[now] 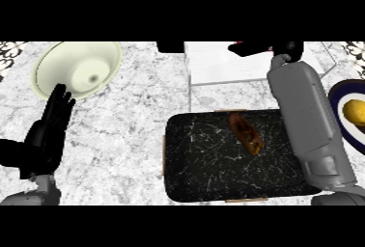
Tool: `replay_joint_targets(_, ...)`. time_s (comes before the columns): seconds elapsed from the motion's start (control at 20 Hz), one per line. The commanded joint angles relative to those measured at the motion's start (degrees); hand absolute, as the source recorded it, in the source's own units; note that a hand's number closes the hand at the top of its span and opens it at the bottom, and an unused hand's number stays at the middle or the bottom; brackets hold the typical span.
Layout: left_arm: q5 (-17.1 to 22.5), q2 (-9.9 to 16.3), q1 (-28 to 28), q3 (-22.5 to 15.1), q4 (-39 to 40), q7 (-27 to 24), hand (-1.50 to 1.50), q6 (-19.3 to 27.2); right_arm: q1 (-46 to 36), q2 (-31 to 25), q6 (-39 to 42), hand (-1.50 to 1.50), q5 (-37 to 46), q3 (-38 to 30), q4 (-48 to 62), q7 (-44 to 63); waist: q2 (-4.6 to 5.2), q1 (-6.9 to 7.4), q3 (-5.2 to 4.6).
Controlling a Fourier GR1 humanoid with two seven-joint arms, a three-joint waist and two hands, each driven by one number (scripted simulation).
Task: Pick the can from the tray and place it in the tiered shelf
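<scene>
— Left hand (46, 130)?
— Low at the view's left, above the counter (128, 144). Open, fingers straight and pointing up toward a pale bowl (78, 65). Holding nothing.
— Right hand (288, 48)?
— Far up at the top edge, over the white shelf (221, 65), at the end of a grey forearm (306, 111) stretched along the right side of the tray (214, 169). Mostly cut off there; open or closed, cannot tell.
— Can (246, 44)?
— Perhaps that sliver of red just beside the dark hand, above the shelf's top surface. Too little showing to say whether held or set down.
— And the tray?
— Black, marbled, rectangular with rounded corners, in the middle of the grey-veined counter. One brown, longish piece (246, 135) lying tilted in its upper right part, apart from the forearm.
— Farther right?
— Dark-rimmed plate (335, 103) at the edge, half out of view, just beside the forearm, with a yellow fruit (354, 111) on it.
</scene>
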Motion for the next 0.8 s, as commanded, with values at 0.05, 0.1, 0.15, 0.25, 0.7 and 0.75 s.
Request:
replay_joint_targets(0.05,-1.7,-0.6,-1.1,-0.5,-1.8,2.9,0.00,1.7,-2.1,-0.6,-2.1,-1.50,-4.1,-2.2,6.4,-7.3,0.12,0.12,0.03)
replay_joint_targets(0.1,-0.1,0.1,-3.7,1.3,2.8,0.4,0.00,0.2,-2.5,-1.4,-1.9,-1.50,-5.1,-2.8,5.6,-8.3,0.14,-0.15,0.02)
replay_joint_targets(0.15,-1.7,-1.1,-2.4,-1.2,-1.3,4.5,0.00,1.6,-3.0,-0.5,-1.3,-1.50,-5.3,-1.9,3.7,-7.1,-0.01,-0.20,0.03)
replay_joint_targets(0.25,-0.5,-1.1,0.5,0.2,1.2,-1.0,0.00,0.1,-2.2,-2.2,-0.1,-1.50,-8.0,-3.7,-1.0,-7.0,-0.13,-0.58,0.01)
replay_joint_targets(0.7,0.6,1.3,0.3,3.0,-1.9,2.3,0.00,-0.4,2.3,-6.5,-1.4,-1.50,-11.0,-7.3,-14.9,3.6,-0.50,-1.45,-0.01)
replay_joint_targets(0.75,-2.8,-2.2,0.1,-0.9,-1.1,1.9,0.00,2.3,2.0,-8.2,0.5,-1.50,-10.6,-6.9,-16.4,6.7,-0.46,-1.58,-0.01)
